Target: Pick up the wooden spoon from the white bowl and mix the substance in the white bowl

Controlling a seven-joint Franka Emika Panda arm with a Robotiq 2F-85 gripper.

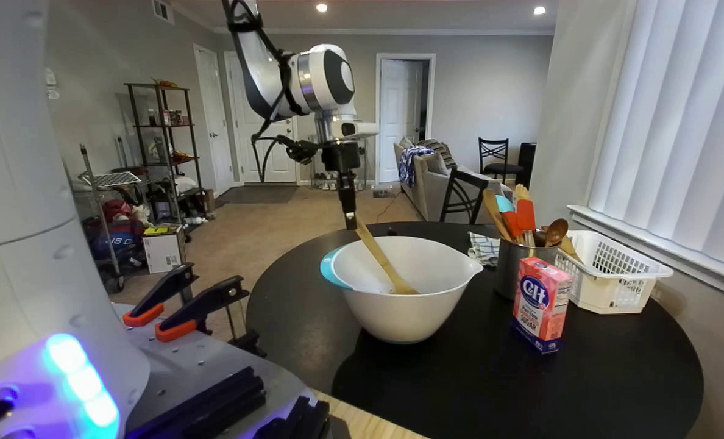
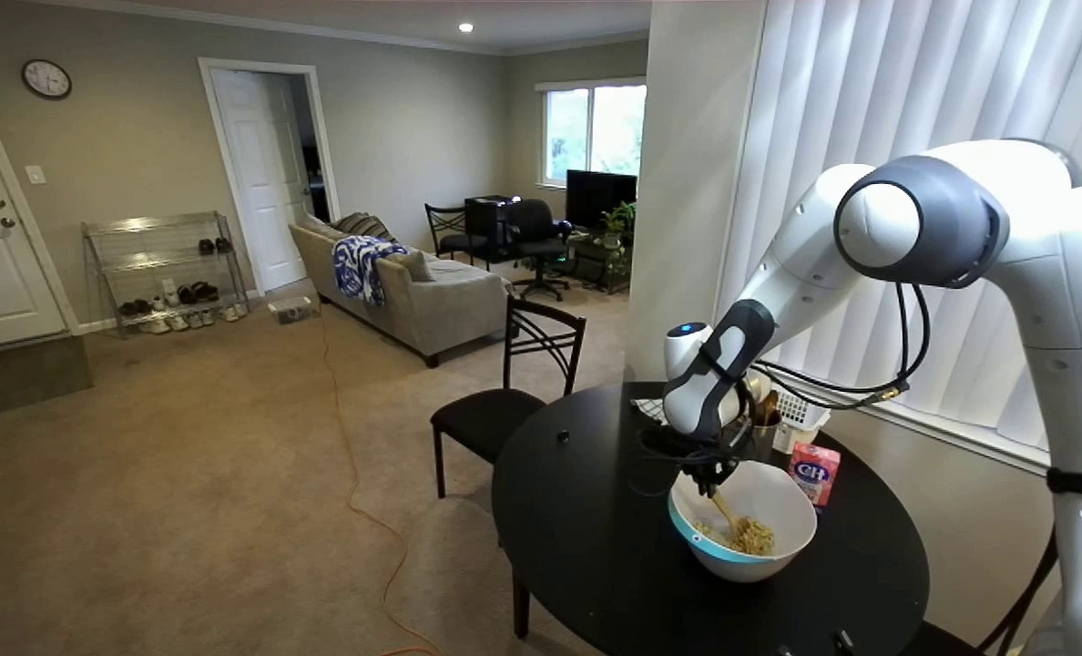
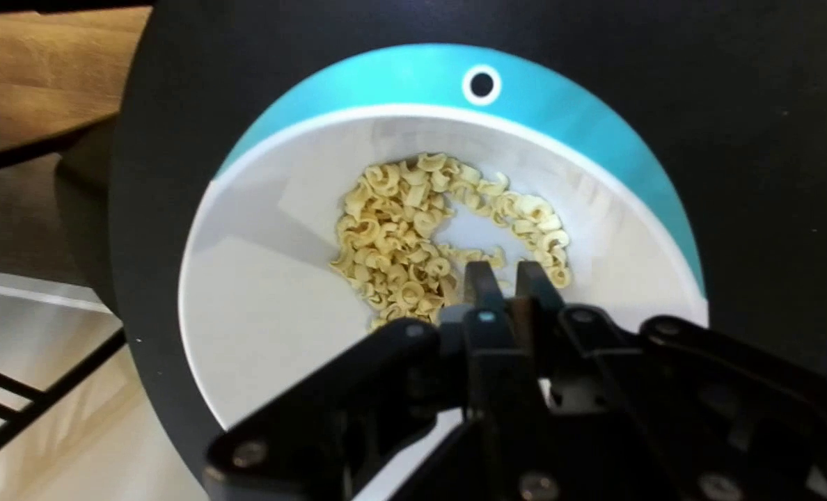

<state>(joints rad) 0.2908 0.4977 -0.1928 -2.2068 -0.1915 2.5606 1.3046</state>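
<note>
The round black worktop (image 1: pixel 459 390) carries the whole setup. Biggest on it is the white bowl (image 1: pixel 398 320), upright, with a teal section along its rim. To the right of the bowl in an exterior view, and well apart from it, sits a white slatted basket (image 1: pixel 606 296). Between those two stand a metal utensil holder (image 1: pixel 508 268) and, nearer, a pink sugar box (image 1: pixel 540 305). The claw (image 1: pixel 352 220) points down above the far-left part of the bowl in an exterior view, drawn to a narrow gap and gripping the top end of the wooden spoon (image 1: pixel 381 256). In both exterior views the spoon slants from there down to the right, its lower end inside the bowl. Smallest are the pale curled pieces in the bowl, dry pasta (image 3: pixel 392 257) by the look: in the wrist view a heap at left, a thin band curving at right, a bare patch between.

I judge the pick-up done and the mixing in hand; whether the spoon is sweeping at this instant I cannot tell. The next move calls for a low, rounded stroke through the heap toward the bare patch, with a firm hold. Nothing visible steadies the bowl, so gentle pressure seems wise.
</note>
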